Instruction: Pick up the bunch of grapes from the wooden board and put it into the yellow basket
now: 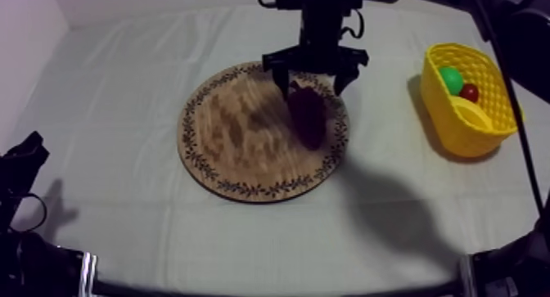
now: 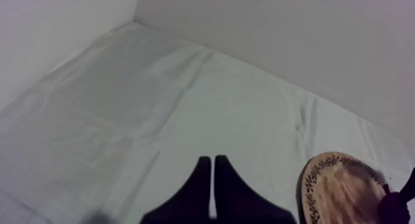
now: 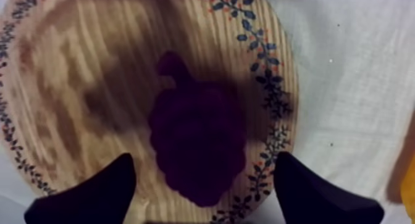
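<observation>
- Grapes (image 1: 308, 116): 1 dark purple-red bunch, lumpy, with a short stem at its far end and a body that tapers toward the near end
- It lies flat on the right part of the board (image 1: 237, 128), its near end close to the patterned rim
- The left half of the board is bare wood
- Cloth (image 1: 114, 112): wide bare stretches left of the board and along the near side of the table
- A strip of bare cloth runs between the board's right rim and the basket (image 1: 483, 120)
- The basket stands at the far right, well apart from the board and close to the table's right edge; a green fruit (image 1: 450, 78) and a small red fruit (image 1: 470, 92) lie inside it
- A pale wall closes the far edge of the table
- Right gripper (image 1: 313, 81): comes in from the far side over the board's far right part, jaws spread wide
- Its 2 fingers stand 1 at each side of the bunch; in the right wrist view the grapes lie in the gap between them, roughly centred, with wood showing on both sides and neither finger touching
- In the top view the stem end sits between the fingertips, and the body reaches toward the near side beyond them
- Left gripper (image 2: 213, 160): fingers pressed together in a narrow wedge, holding nothing, over bare cloth at the near left, with the board off to its right
</observation>
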Tool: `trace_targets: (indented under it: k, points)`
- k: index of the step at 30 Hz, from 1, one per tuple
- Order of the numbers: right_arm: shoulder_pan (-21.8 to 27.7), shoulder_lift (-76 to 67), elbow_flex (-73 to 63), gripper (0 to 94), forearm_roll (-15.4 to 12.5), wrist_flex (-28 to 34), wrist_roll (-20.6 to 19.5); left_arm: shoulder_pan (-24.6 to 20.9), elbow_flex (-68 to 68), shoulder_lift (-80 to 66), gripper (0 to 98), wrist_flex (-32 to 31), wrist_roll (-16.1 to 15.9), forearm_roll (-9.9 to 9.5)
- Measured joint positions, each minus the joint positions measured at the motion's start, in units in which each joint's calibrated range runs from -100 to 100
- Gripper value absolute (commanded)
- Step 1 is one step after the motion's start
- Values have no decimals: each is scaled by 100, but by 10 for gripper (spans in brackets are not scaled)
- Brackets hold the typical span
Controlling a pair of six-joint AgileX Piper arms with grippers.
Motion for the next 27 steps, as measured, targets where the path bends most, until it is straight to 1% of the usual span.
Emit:
trace_targets:
  k: [14,18,21,27]
  points:
    - [-63,486,-10,624,-28,-153,-62,0,0,0,0,0,0,0]
    - [-42,648,14,606,-13,-223,-75,0,0,0,0,0,0,0]
    - [-37,729,19,571,1,-310,-82,0,0,0,0,0,0,0]
    - [-25,781,-6,452,-2,-367,-65,0,0,0,0,0,0,0]
